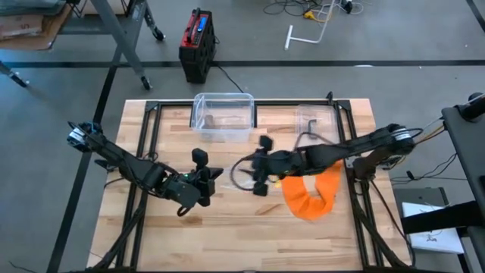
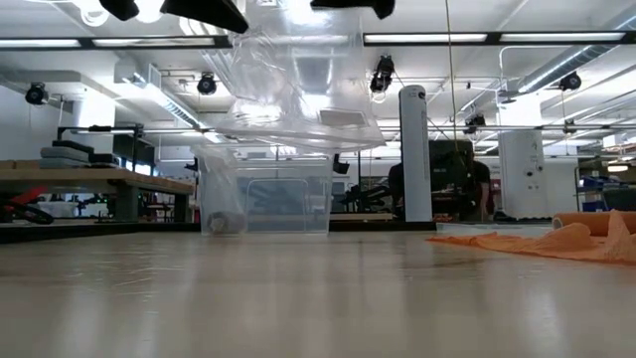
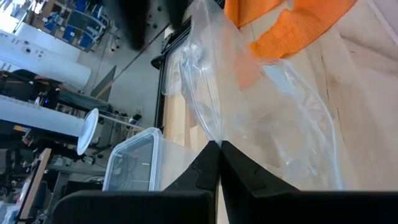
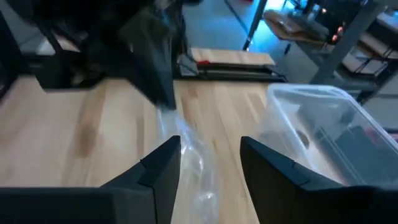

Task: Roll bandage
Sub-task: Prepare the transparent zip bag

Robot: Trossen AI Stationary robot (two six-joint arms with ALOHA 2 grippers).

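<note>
Our left gripper pinches a clear plastic bag by its edge, lifting it off the table so it hangs open. Our right gripper, jaws apart and empty, faces the bag. The orange bandage lies at four o'clock.

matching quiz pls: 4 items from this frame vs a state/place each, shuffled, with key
Items:
1. left gripper
2. right gripper
3. orange bandage
4. clear open container

States:
A. lies loose on the table by the right arm
B. jaws apart, nothing between them
C. stands at the table's far edge
D. shut on the clear plastic bag

Pairs: 1-D, 2-B, 3-A, 4-C
</note>
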